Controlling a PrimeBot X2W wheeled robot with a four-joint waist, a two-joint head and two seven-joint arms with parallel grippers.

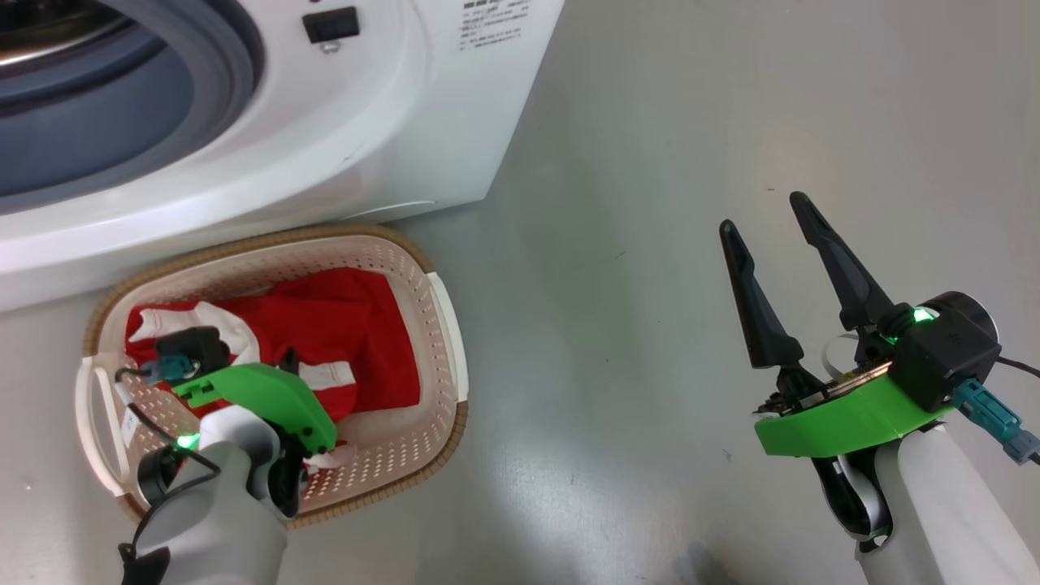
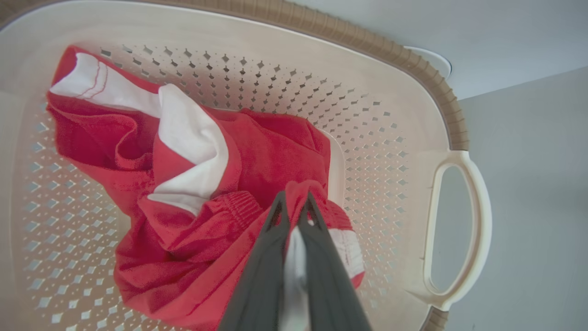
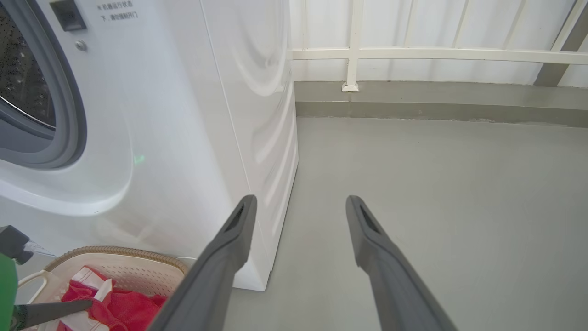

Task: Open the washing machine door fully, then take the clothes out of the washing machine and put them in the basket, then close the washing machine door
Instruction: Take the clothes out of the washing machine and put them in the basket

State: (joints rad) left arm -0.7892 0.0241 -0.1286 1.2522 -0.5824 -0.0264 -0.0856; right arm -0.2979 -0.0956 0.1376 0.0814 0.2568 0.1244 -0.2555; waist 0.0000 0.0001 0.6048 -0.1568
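Observation:
The cream basket (image 1: 349, 233) stands on the floor in front of the white washing machine (image 1: 366, 138). Red clothes (image 1: 357, 325) with white trim lie bunched inside it. My left gripper (image 2: 296, 198) reaches down into the basket (image 2: 441, 87), shut on a fold of the red clothes (image 2: 257, 151), with white cloth showing between its fingers. Its green mount hides most of the left gripper (image 1: 291, 361) in the head view. My right gripper (image 1: 762, 213) hangs open and empty over bare floor to the right. The washing machine door is out of view.
The machine's round opening (image 1: 81, 106) with its grey gasket gapes at upper left. Grey floor (image 1: 634, 244) stretches right of the machine. In the right wrist view a white railing (image 3: 413, 53) and low kerb close off the far side.

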